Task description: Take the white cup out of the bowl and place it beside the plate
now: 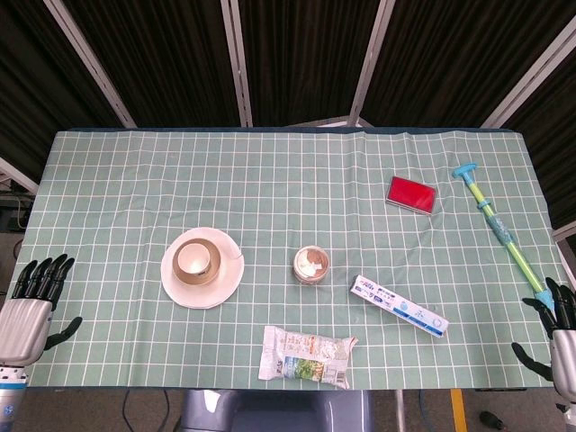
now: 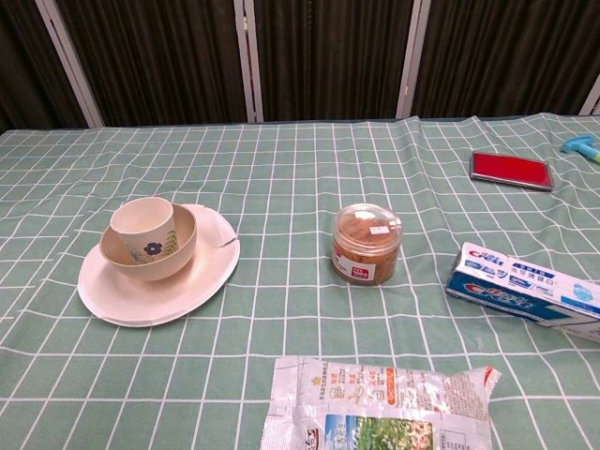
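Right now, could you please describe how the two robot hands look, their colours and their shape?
Both appear only in the head view. The left robot hand has slim black fingers and a black thumb on a silver-grey metallic palm body, with a cylindrical grey wrist below. The right robot hand looks the same: black fingers, silver-grey body, partly cut by the picture edge. A blue band is visible on the left wrist.

Illumination is even and bright from overhead. Shadows under the plate are soft and short. Both views are sharp; the dark backdrop shows folds and pale posts.
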Controlling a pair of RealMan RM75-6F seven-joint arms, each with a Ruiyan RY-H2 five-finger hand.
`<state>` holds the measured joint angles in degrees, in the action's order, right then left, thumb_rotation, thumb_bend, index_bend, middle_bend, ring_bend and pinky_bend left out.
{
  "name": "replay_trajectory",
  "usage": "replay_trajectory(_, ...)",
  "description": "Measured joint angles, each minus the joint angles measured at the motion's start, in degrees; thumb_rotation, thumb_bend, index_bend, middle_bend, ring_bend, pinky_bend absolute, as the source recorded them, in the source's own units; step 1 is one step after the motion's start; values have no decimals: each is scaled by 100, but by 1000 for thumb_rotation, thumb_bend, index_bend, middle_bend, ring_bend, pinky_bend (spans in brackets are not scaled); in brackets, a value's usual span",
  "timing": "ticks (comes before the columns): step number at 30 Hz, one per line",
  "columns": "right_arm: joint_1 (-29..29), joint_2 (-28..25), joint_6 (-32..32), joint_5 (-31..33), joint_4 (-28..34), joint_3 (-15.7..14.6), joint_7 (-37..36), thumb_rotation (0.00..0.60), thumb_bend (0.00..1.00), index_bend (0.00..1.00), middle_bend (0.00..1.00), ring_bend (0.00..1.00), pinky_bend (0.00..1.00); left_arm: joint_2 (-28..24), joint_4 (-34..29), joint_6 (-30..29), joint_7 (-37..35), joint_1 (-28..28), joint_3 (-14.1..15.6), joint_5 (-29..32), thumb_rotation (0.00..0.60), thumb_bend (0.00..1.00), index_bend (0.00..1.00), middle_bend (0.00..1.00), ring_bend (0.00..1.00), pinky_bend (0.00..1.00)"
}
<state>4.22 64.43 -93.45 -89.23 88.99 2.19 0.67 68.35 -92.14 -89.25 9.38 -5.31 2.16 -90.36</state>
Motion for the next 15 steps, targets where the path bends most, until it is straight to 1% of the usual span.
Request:
replay_trajectory(1,-6,12,5,0,-15,-4,10,600,79,232,0,0,0,0,4,7,-15,2,-3,0,600,243,0,0,0,0)
replay_trajectory(3,-16,30,33,1,-38,-15,40,600,78,156,0,0,0,0,11,35,-52,4,-11,6,600,242,0,0,0,0)
replay_trajectory(11,-22,2,37,-47,8,-39,-19,600,78,147,0,0,0,-10,-16,243,-52,-97,-121,101,600,242,0,0,0,0)
replay_trajectory(13,-38,7,12,-104,10,-33,-36,600,77,147,0,0,0,-36,-82,438,-36,-233,-208,162,600,242,3,0,0,0)
replay_trajectory(15,-55,19,23,-110,-9,-28,-54,600,78,147,0,0,0,-67,-188,719,16,-434,-339,276,600,243,37,0,0,0)
